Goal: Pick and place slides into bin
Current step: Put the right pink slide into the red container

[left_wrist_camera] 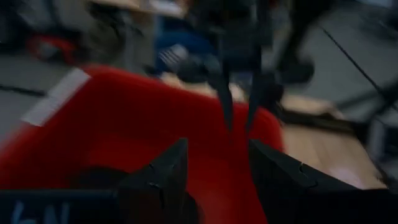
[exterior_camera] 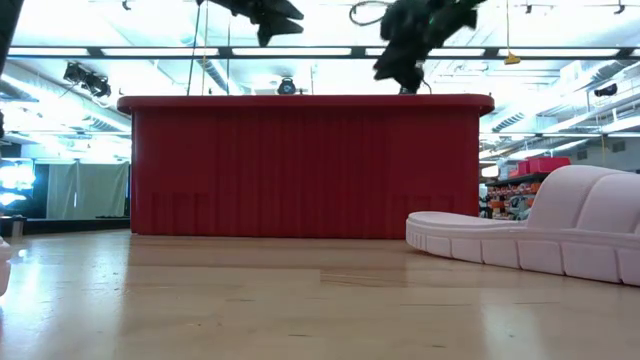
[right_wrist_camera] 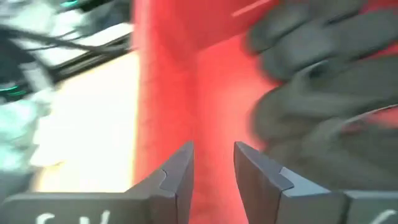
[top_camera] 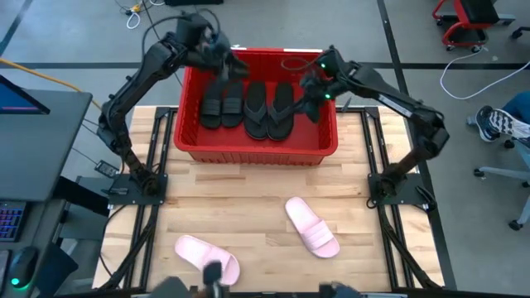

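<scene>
1. Two pale pink slides are lying on the table [top_camera: 248, 215] at the high view's bottom, one lower left [top_camera: 205, 257], one centre-right [top_camera: 312, 226], waiting to be picked.
2. Four black slides [top_camera: 248, 108] are sitting side by side inside the red bin [top_camera: 257, 151], upper centre.
3. Both grippers are hovering over the bin, likely just emptied: left gripper [top_camera: 228, 66] upper left, right gripper [top_camera: 313, 98] upper right, each with fingers apart, holding nothing.

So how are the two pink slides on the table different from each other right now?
The right pink slide lies fully on the table's wood, nearer the red bin; the left pink slide sits at the front edge, farther from the bin. The right one angles toward the front right, while the left one lies closer to crosswise. Both are pale pink with wide straps, untouched, outside the bin.
</scene>
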You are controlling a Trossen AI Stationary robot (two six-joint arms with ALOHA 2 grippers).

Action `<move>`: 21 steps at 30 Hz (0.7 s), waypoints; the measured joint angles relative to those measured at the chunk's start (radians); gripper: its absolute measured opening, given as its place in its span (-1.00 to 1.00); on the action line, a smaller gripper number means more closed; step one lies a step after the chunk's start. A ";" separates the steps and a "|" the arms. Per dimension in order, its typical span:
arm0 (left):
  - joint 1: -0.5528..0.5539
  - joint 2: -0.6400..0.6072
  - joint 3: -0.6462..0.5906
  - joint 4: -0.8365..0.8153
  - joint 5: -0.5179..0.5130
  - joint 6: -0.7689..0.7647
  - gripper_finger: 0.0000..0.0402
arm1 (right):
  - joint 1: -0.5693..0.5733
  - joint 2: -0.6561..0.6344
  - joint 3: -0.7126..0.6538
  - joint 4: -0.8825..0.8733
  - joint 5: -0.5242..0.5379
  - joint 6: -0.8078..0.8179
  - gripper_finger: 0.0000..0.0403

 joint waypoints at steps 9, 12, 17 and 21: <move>-0.138 0.003 -0.001 -0.251 0.001 0.046 -0.14 | 0.299 -0.048 -0.005 -0.403 -0.044 -0.166 -0.41; -0.186 0.003 -0.001 -0.249 0.000 -0.082 -0.15 | 0.435 -0.036 -0.048 -0.428 -0.028 -0.213 -0.41; -0.267 0.003 -0.001 -0.243 -0.082 -0.070 -0.15 | 0.615 -0.037 -0.179 -0.424 0.043 -0.236 -0.41; -0.307 0.003 -0.001 -0.221 -0.199 -0.055 -0.15 | 0.737 -0.035 -0.345 -0.375 0.084 -0.235 -0.41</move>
